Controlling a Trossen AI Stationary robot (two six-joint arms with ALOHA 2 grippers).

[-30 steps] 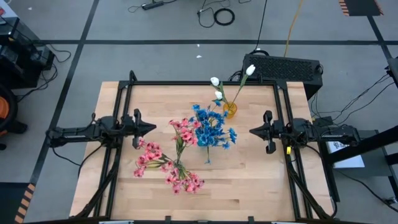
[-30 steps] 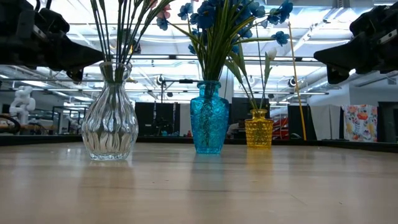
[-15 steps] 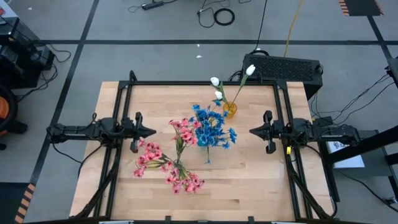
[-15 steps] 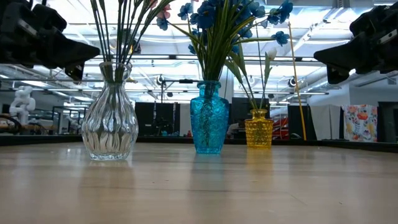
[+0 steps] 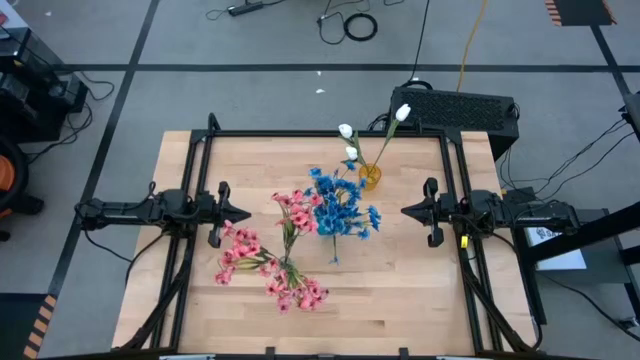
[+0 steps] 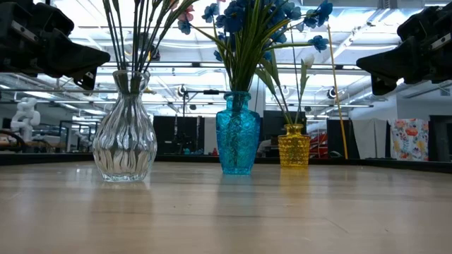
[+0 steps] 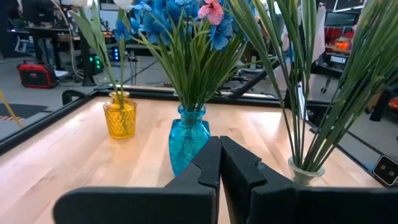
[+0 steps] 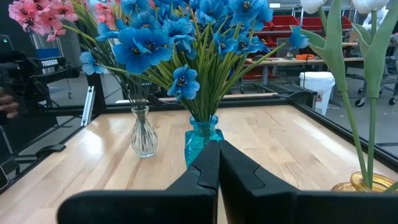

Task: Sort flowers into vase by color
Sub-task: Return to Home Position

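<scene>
Right now my left gripper (image 7: 219, 143) hovers over the left side of the bench (image 5: 400, 300), its two fingers pressed flat against each other with no gap and nothing held. My right gripper (image 8: 218, 146) hangs opposite it over the right side, fingers likewise closed tight on nothing. Both point inward toward the middle, raised off the wood and well apart from the vases. Between them three vases stand upright in a slanting row. The clear vase (image 6: 126, 144) is nearest the low camera and closest to my left gripper. It holds the pink flowers (image 5: 270, 258), their thin green stems fanning out of its neck. The blue vase (image 6: 236, 137) stands in the middle of the row and carries the blue flowers (image 5: 342, 212), a full bunch spreading wide above leafy green stems. The yellow vase (image 6: 294, 147) is farthest back, toward my right arm's side, with the white buds (image 5: 351, 152) leaning out of it on long stems. Seen from above, the upper pink blossoms reach right beside the blue ones. I think they may overlap, but I cannot say whether they actually touch. Each colour sits in its own vase, and no stem lies loose on the bench.
</scene>
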